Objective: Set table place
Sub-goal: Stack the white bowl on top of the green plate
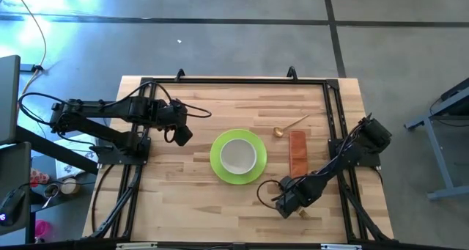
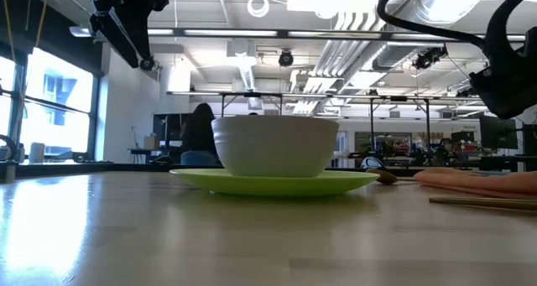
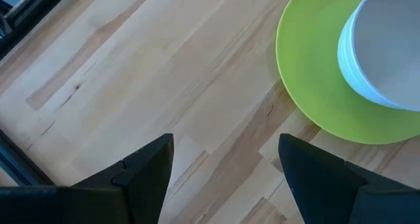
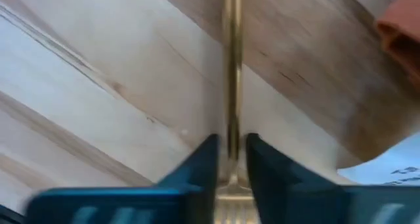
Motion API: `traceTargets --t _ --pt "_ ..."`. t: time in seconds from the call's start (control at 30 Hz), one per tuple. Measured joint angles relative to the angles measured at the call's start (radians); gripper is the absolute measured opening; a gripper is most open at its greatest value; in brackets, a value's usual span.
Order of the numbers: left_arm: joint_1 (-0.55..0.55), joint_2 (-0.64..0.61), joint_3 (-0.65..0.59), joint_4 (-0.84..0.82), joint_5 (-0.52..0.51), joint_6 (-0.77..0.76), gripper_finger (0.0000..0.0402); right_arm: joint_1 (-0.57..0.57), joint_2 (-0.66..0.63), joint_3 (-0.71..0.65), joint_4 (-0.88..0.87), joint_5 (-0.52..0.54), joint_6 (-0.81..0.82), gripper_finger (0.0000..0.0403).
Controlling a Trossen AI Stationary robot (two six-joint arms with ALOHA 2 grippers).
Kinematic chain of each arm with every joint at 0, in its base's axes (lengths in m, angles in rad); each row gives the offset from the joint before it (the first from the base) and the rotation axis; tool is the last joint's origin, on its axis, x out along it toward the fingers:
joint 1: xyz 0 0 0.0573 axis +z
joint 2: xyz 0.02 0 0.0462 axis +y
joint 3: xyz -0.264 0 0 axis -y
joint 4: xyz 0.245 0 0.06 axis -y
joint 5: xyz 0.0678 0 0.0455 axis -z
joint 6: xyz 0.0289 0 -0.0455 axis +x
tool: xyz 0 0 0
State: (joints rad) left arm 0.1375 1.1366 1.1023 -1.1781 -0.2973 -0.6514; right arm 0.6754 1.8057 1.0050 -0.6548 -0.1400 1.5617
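Note:
A lime-green plate (image 1: 220,162) lies at the table's middle with a white bowl (image 1: 239,156) standing on it. A gold spoon (image 1: 281,130) lies right of the plate, beyond an orange-brown strip (image 1: 297,153). My right gripper (image 1: 284,204) is near the table's front right and is closing on the thin gold fork (image 4: 231,66). The fork also shows in the low view (image 2: 482,202). My left gripper (image 3: 226,148) is open and empty above bare wood left of the plate (image 3: 315,99). My right gripper has the fork's thin handle (image 4: 231,129) between its two fingers (image 4: 209,159). The handle runs on forward past the fingertips, over the wood. A wider gold part (image 4: 230,207) sits farther back between the fingers. The fork is still on the table.
The black rail frame (image 1: 333,111) runs along the table's edges. The orange-brown strip also shows close by in the right wrist view (image 4: 400,27). Bare wood (image 1: 183,199) lies at the front left.

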Motion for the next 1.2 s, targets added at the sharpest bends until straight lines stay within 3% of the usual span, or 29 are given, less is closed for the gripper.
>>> traceTargets --t 0.07,0.2,0.37,0.53,0.73,1.0,1.2 --pt "0.000 0.000 0.000 0.001 0.020 0.012 0.0266 -0.009 -0.008 0.018 -0.016 -0.012 -0.039 0.0016" --pt "0.000 0.000 0.000 0.003 0.085 0.052 0.0266 -0.033 -0.033 0.080 -0.106 -0.030 -0.128 0.0008" --pt "0.000 0.000 0.000 0.020 0.150 0.101 0.0266 -0.084 -0.069 0.212 -0.340 -0.033 -0.312 0.0003" --pt "0.000 0.000 0.000 0.079 0.222 0.169 0.0266 -0.171 -0.078 0.413 -0.646 -0.015 -0.632 0.0002" --pt "0.000 0.000 0.000 0.103 0.246 0.202 0.0266 -0.338 -0.078 0.638 -0.881 0.134 -1.122 0.0001" --pt "0.000 0.000 0.000 0.111 0.288 0.210 0.0266 -0.620 -0.078 0.884 -0.847 0.351 -1.753 0.0000" --pt "0.000 0.000 0.000 0.145 0.345 0.199 0.0266 -0.725 -0.079 0.976 -0.750 0.371 -2.230 0.0000"
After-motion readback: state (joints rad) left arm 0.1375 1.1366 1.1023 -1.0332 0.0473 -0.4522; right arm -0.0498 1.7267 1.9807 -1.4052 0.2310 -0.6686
